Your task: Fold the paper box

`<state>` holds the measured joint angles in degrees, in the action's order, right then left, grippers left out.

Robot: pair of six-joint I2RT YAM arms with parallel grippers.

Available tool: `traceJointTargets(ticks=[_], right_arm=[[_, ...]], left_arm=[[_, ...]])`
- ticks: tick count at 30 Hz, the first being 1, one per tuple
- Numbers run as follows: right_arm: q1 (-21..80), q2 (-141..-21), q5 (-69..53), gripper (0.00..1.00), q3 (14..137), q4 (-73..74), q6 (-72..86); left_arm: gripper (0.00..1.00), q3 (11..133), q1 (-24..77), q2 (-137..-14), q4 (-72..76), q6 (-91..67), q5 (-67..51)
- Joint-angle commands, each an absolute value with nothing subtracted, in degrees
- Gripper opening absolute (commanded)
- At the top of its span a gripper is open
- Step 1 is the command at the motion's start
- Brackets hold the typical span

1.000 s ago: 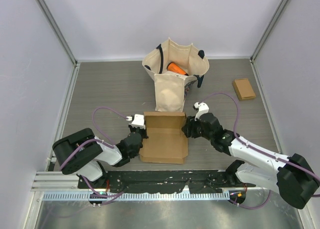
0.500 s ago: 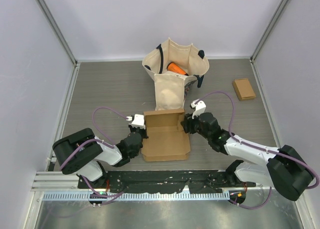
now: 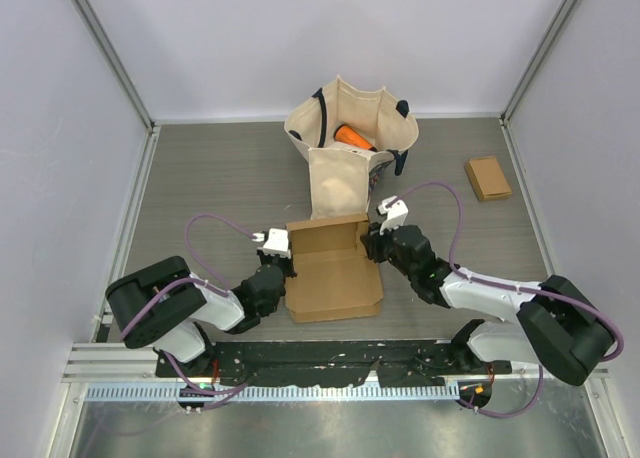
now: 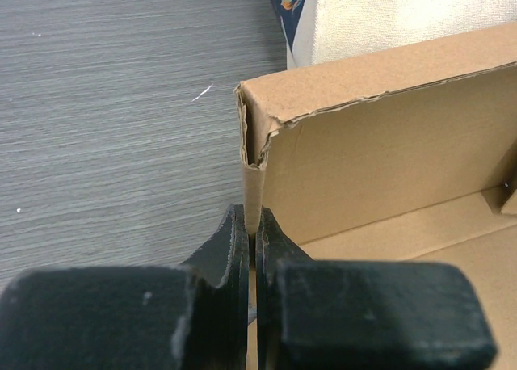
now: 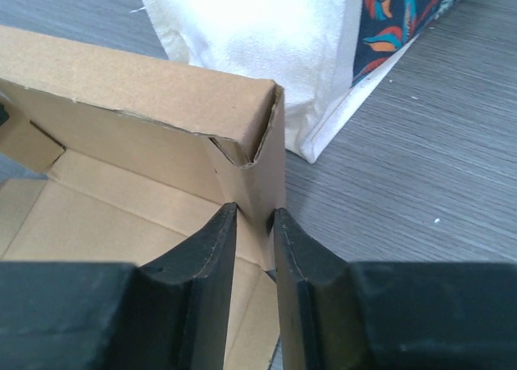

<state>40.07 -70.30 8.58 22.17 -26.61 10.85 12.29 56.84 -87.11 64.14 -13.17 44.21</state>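
Top external: brown paper box (image 3: 335, 278), open-top tray, centre-low under tote bag (image 3: 340, 183), rear wall raised; near-square, long axis unclear. L gripper (image 4: 252, 241) pinches left wall; R gripper (image 5: 254, 224) narrow astride right wall, contact unclear.

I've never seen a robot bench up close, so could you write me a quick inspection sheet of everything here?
Surface: grey wood-grain table.
Job's things: cardboard box, open-topped, walls partly raised.
Clutter: cream tote bag with an orange object inside, just behind the box; small brown box far right.
Tools: left tool shut on the box's left wall; right tool astride the right wall, grip unclear.
Cables: purple cables looping above both arms.
Surroundings: white walls; metal rail along the near edge.
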Motion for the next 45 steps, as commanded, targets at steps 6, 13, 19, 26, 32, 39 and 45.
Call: traceJointTargets(ticks=[6,13,19,26,32,39,45], right_arm=[[43.8,-72.7,23.5,0.15,20.7,-38.6,14.0],[47.5,-78.6,29.3,0.16,21.2,-42.4,13.8],[55.9,-85.8,49.4,0.01,24.3,-45.0,11.4],[64.2,-94.3,75.5,0.01,27.2,-48.3,4.8],[64.2,-93.8,71.0,0.01,25.4,-48.4,0.4],[64.1,-90.4,63.4,0.19,26.5,-45.4,3.5],[63.4,-74.5,49.9,0.48,23.6,-26.7,14.4]], left_arm=[[0.00,13.0,57.9,-88.1,66.2,-12.0,45.4],[0.00,13.1,58.5,-87.8,66.3,-11.8,46.3],[0.00,13.7,59.4,-88.2,66.4,-11.6,47.9],[0.00,13.7,59.9,-87.9,66.4,-11.8,49.0],[0.00,13.6,59.9,-88.0,66.4,-11.4,49.4],[0.00,13.9,59.9,-88.4,66.4,-11.4,49.3],[0.00,13.8,60.0,-88.3,66.4,-11.5,49.7]])
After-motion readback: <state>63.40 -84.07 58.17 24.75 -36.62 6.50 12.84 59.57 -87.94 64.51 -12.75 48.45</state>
